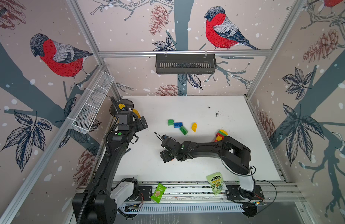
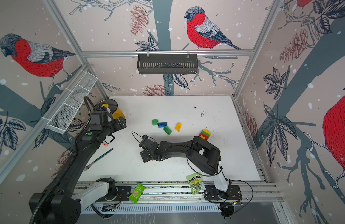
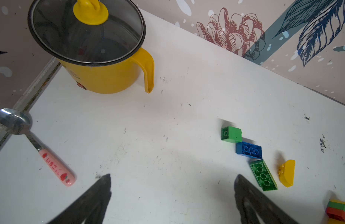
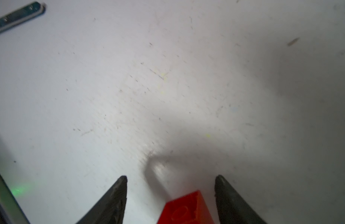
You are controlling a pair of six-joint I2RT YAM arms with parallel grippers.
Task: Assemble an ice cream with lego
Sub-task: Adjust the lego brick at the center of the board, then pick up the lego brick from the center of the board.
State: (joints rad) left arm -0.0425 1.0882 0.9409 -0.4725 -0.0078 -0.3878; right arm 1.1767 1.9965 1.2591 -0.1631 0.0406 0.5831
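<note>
Loose lego lies mid-table: a small green brick [image 1: 170, 122], a blue brick [image 1: 178, 124], a long green brick [image 1: 183, 130] and a yellow half-round piece [image 1: 194, 127]. To their right is a stack of red, green and yellow bricks [image 1: 221, 134], partly behind my right arm. My right gripper [image 4: 170, 177] points down at the table with its jaws apart around a red brick [image 4: 187, 209]. That brick sits close to one finger, with a gap to the other. In both top views this gripper [image 1: 168, 158] hides the brick. My left gripper [image 3: 172, 175] is open and empty over bare table, left of the loose bricks [image 3: 249, 150].
A yellow pot with a glass lid [image 3: 101, 77] stands at the back left, with a pink-handled spoon [image 3: 55, 168] near it. A teal-handled utensil [image 2: 101, 157] lies at the left. Two green snack packets [image 1: 158, 192] [image 1: 216, 183] rest on the front rail. Baskets hang on the left wall [image 1: 92, 104] and back wall [image 1: 185, 64].
</note>
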